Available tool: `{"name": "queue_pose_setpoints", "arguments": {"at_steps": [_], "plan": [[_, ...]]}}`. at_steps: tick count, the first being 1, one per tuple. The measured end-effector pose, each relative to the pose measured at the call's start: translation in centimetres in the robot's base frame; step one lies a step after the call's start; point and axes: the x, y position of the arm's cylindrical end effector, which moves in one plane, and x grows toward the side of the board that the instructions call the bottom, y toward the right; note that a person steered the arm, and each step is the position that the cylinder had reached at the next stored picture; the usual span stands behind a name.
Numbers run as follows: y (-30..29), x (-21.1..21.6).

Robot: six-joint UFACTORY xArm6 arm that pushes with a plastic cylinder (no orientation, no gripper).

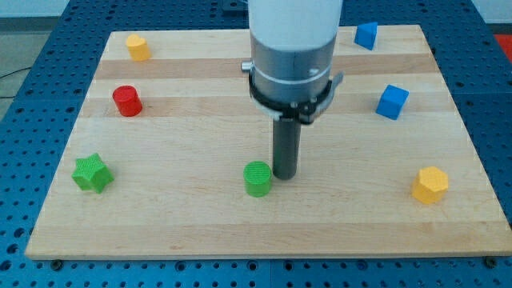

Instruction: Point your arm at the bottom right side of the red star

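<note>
No red star shows in this view. The only red block I see is a red cylinder (pixel 126 101) at the view's left. My arm's wide body hides the top middle of the wooden board (pixel 200 216). My tip (pixel 285 176) rests on the board near the middle, just to the right of a green cylinder (pixel 258 178), very close to it or touching it. The tip is far to the right of and below the red cylinder.
A green star (pixel 90 173) lies at the lower left. A yellow block (pixel 138 47) is at the top left. A blue block (pixel 366 35) is at the top right and a blue cube (pixel 392 102) at the right. A yellow hexagonal block (pixel 430 185) is at the lower right.
</note>
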Motion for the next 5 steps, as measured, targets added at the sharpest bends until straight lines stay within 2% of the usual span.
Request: {"name": "queue_pose_setpoints", "arguments": {"at_steps": [2, 3, 4, 5], "plan": [[-1.5, -9.4], [-0.1, -15.2], [1.8, -19.5], [7.5, -21.8]]}}
